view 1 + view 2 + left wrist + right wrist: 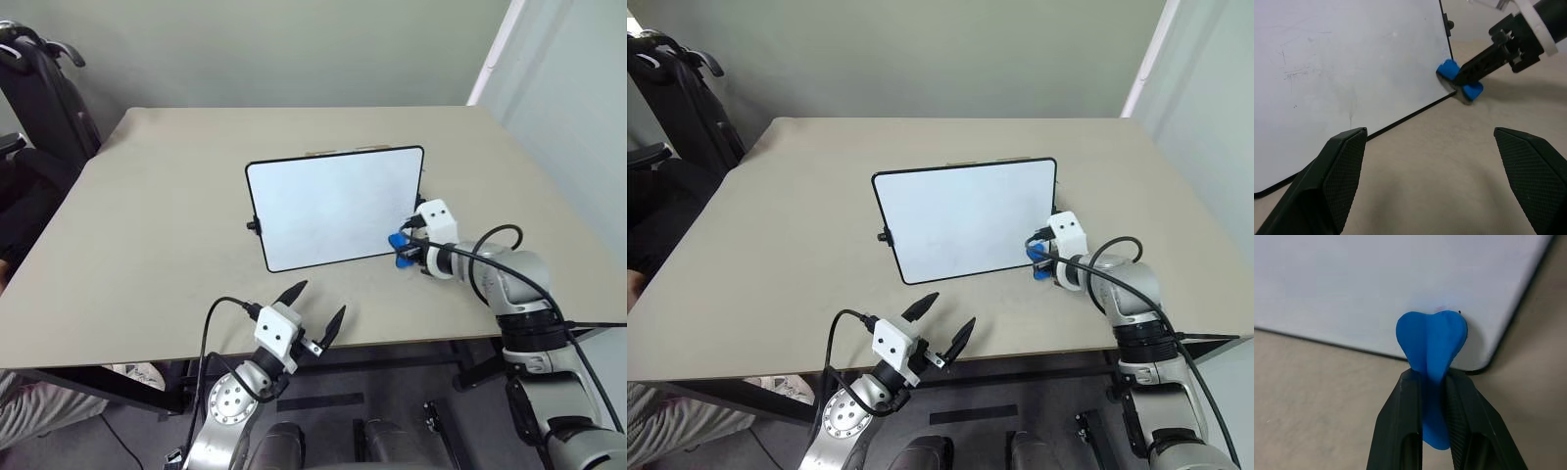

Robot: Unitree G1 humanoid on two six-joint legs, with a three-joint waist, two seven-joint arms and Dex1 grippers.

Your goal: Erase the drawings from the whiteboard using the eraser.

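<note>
Right gripper [1432, 396] clamped on the blue eraser [1431, 340], pressed against the whiteboard [333, 206] at its lower right corner. Left gripper [313, 308] fingers apart, hovering over the worktop [147, 225] near edge, well apart from the board.

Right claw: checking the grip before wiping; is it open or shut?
Shut: the right claw pinches the blue eraser between both fingers.
</note>
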